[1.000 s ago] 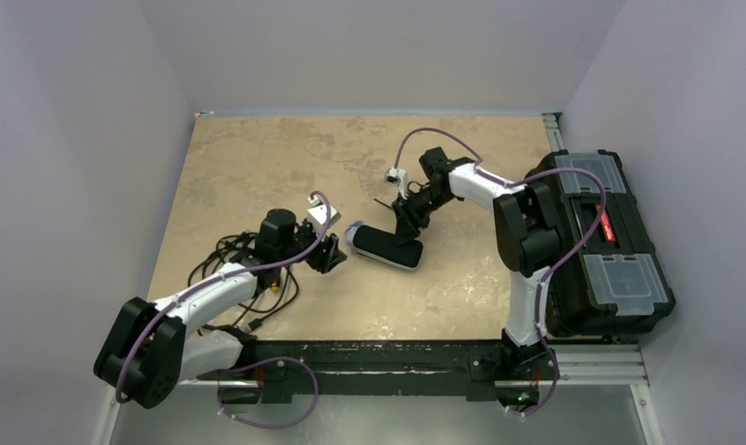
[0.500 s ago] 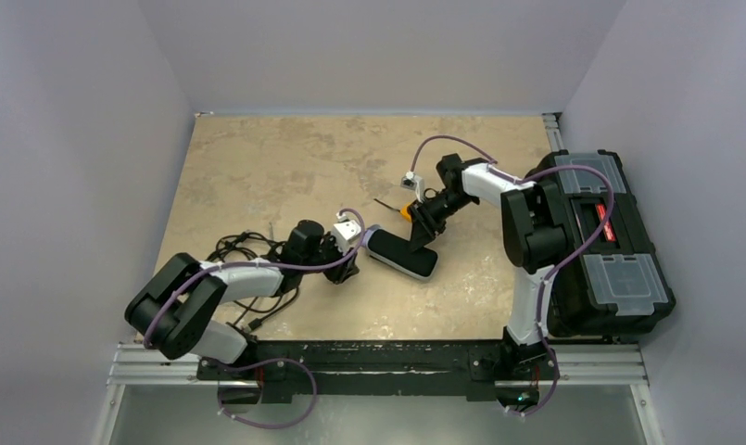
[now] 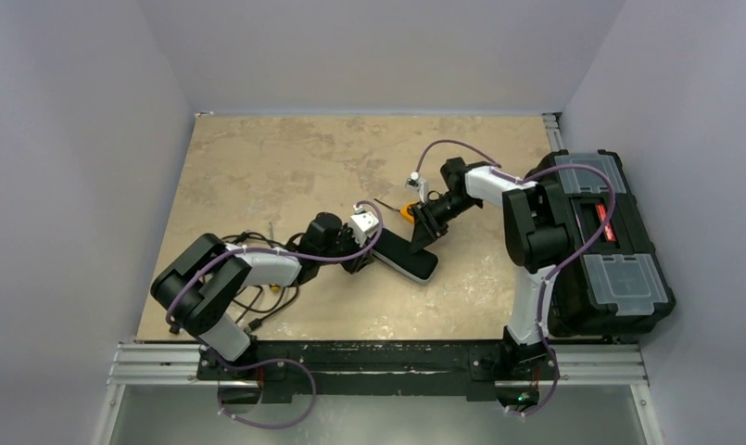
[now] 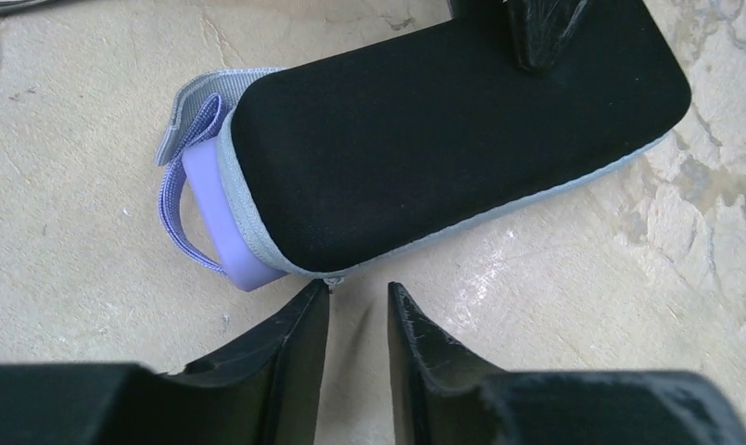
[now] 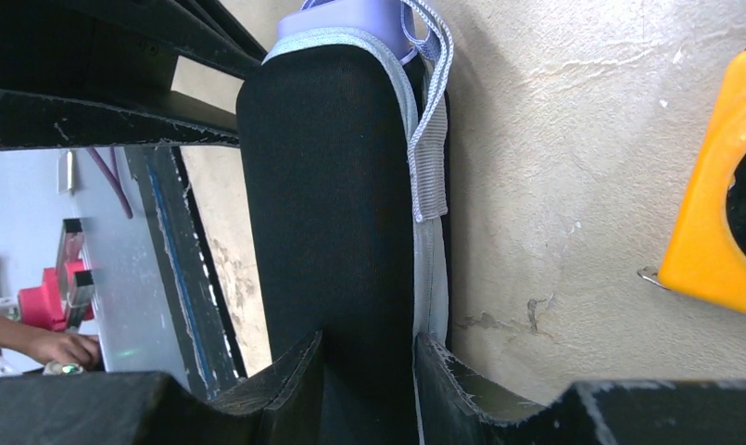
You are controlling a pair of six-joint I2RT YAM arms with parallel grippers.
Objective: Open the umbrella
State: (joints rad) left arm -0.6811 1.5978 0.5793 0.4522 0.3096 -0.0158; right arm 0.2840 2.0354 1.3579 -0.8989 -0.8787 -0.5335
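The umbrella (image 3: pixel 408 259) lies folded on the table in a black sleeve with grey trim. Its lavender handle (image 4: pixel 211 209) and strap (image 4: pixel 176 185) stick out at the left end. My right gripper (image 3: pixel 424 234) is shut on the sleeve's far end, with the black fabric (image 5: pixel 332 185) between its fingers (image 5: pixel 369 341). My left gripper (image 4: pixel 358 289) sits just below the handle end of the umbrella (image 4: pixel 443 120). Its jaws are narrowly parted with nothing between them, and a small metal zip pull (image 4: pixel 333 281) touches the left fingertip. It also shows in the top view (image 3: pixel 361 258).
An orange-cased tool (image 5: pixel 721 204) lies on the table beside the right gripper, and shows in the top view (image 3: pixel 406 210). A coiled black cable (image 3: pixel 248 273) lies under the left arm. A black toolbox (image 3: pixel 596 241) stands off the table's right edge.
My left arm has reached right, up to the umbrella's handle end. The umbrella, held by the right gripper, has shifted slightly right and turned steeper.
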